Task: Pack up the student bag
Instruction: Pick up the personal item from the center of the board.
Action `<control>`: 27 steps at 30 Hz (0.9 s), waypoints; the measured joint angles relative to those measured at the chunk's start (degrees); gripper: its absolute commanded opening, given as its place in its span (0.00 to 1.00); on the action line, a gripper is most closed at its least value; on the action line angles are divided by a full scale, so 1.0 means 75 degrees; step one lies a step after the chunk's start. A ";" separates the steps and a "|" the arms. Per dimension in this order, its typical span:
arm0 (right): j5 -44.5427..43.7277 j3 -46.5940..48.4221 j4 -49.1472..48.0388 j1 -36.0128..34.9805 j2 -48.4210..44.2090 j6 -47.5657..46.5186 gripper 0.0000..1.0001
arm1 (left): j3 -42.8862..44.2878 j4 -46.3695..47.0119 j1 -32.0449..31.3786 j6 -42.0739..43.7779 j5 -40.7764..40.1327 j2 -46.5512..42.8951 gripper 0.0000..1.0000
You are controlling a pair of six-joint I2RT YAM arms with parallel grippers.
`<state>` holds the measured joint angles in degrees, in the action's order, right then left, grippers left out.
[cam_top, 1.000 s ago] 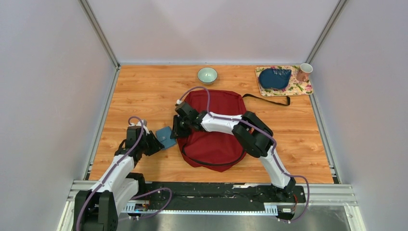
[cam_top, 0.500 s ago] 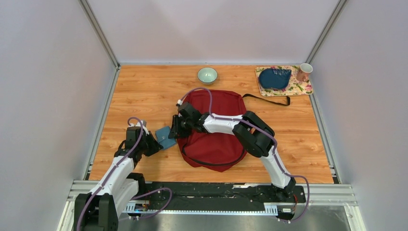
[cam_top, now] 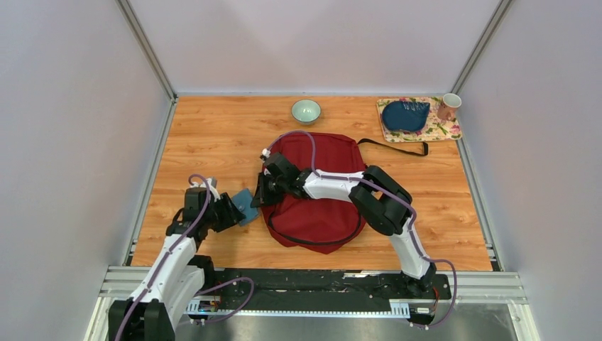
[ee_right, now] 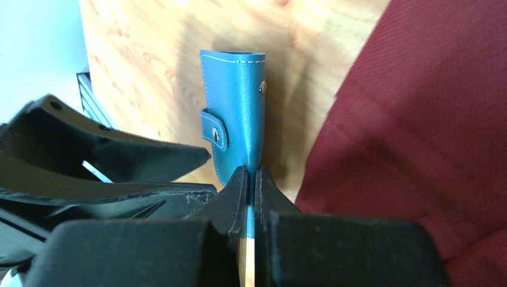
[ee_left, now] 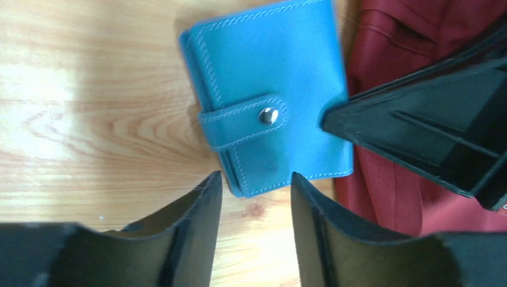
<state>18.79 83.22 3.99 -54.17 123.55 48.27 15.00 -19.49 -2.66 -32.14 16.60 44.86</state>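
The bag (cam_top: 312,217) lay flat at the middle of the counter (cam_top: 213,135). Its long axis ran from the arms' side to the far side, with black zipper trim curving round the end nearest the arms and a strap trailing off its far right corner. Whether its mouth stood open could not be told.

The wallet (ee_left: 269,72) was held up off the counter in the right jaws, just left of the bag, one long edge close against the red fabric. Its long axis ran roughly alongside the bag's left edge. The snap strap wrapped over the edge turned away from the bag, so the spine seemed to face the bag.

The left jaws stood apart and empty at the wallet's short end, its nearest corner just inside their gap. The right jaws reached across the bag's left half and were together, tips against the wallet's bag-side edge. A sliver of cover was nipped there.

The right arm looked the better placed, since the wallet was already held in its jaws. The coming move seemed to turn on carrying the wallet rightward over the bag's left edge
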 measured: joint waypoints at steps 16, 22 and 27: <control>-0.0822 -0.0968 0.0437 -0.0294 -0.2486 -0.0300 0.00 | 0.3783 -0.2570 -0.0015 0.1635 -0.1110 -0.1218 0.81; -0.1958 -0.1810 0.0901 -0.0353 -0.4293 -0.0530 0.00 | 0.4042 -0.2684 -0.0015 0.1562 -0.0632 -0.1227 0.81; -0.2422 -0.2699 0.0956 -0.0353 -0.5578 -0.0458 0.00 | 0.3652 -0.1510 -0.0029 0.0731 0.0755 -0.1329 0.81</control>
<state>0.62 62.98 11.16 -56.82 81.71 44.84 42.39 -30.81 -2.87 -26.65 22.26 34.89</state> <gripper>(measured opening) 0.024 0.808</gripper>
